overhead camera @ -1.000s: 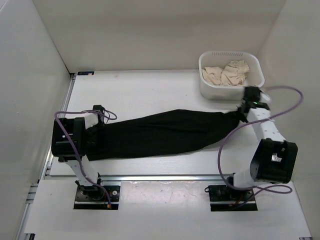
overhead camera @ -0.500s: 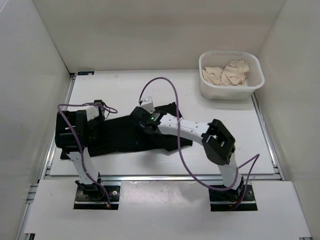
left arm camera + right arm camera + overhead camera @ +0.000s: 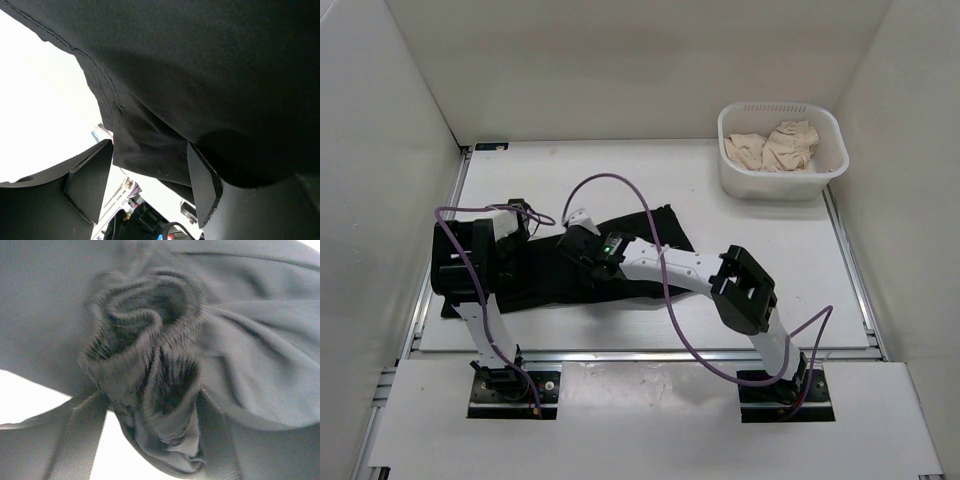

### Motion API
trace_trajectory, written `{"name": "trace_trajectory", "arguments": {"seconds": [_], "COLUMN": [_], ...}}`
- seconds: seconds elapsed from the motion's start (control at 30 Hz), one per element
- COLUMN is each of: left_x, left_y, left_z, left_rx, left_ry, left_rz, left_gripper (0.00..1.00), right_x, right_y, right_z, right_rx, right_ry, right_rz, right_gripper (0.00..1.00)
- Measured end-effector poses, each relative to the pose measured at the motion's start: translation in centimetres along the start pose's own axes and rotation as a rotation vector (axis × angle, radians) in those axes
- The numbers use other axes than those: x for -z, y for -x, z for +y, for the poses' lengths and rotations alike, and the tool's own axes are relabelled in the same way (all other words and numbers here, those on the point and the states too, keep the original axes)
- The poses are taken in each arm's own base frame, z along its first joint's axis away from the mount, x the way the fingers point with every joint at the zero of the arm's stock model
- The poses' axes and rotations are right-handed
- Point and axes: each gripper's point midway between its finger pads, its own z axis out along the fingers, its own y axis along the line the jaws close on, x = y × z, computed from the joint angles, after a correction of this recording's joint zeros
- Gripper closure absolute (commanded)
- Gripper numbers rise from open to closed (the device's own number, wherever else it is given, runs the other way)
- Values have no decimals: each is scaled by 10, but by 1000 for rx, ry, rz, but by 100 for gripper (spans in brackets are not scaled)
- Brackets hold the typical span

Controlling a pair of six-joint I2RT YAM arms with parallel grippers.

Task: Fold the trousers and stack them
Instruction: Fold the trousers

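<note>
The black trousers (image 3: 545,285) lie folded over on the white table, between the two arms. My right arm reaches across to the left, and its gripper (image 3: 572,238) hovers over the folded cloth near the left arm. In the right wrist view, the bunched gathered end of the trousers (image 3: 150,355) sits loosely between the spread right gripper (image 3: 150,407), with a gap beside the left finger. My left gripper (image 3: 517,224) is at the trousers' left end. Its jaws (image 3: 149,150) stand wide open, with dark cloth (image 3: 200,75) hanging just beyond them and draped on the right finger.
A white basket (image 3: 780,184) holding beige cloth pieces (image 3: 775,146) stands at the back right. White walls close in the table on the left, back and right. A purple cable (image 3: 620,185) arcs above the right arm.
My right arm swung from beside the basket across to the left, carrying the trousers' end over the rest of the cloth. Its jaws have since spread. The left arm stayed put.
</note>
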Motion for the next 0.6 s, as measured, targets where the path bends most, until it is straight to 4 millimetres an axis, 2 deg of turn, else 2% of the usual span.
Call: {"name": "trace_trajectory", "arguments": {"seconds": [0.03,0.13,0.2,0.27,0.33,0.4,0.47,0.53,0.6], "left_x": [0,0,0,0,0,1,2,4,5], "left_y": [0,0,0,0,0,1,1,1,1], "left_z": [0,0,0,0,0,-1,-3,-4,-5], "left_rx": [0,0,0,0,5,11,19,24,32], "left_ry": [-1,-2,-2,-2,-8,-19,-35,-46,-58], "left_rz": [0,0,0,0,-2,-8,-14,-19,-26], "left_gripper": [27,27,27,27,26,26,26,24,24], "right_x": [4,20,38,62,91,115,120,98,58], "right_y": [0,0,1,1,12,30,49,61,54], "right_z": [10,42,60,70,68,41,-12,-79,-144], "right_rx": [37,185,285,342,344,260,103,-92,-254], "right_ry": [45,174,235,287,323,326,298,244,169], "right_rz": [2,-5,-30,-49,-95,-146,-167,-145,-86], "right_gripper": [17,8,8,1,1,1,1,1,1]}}
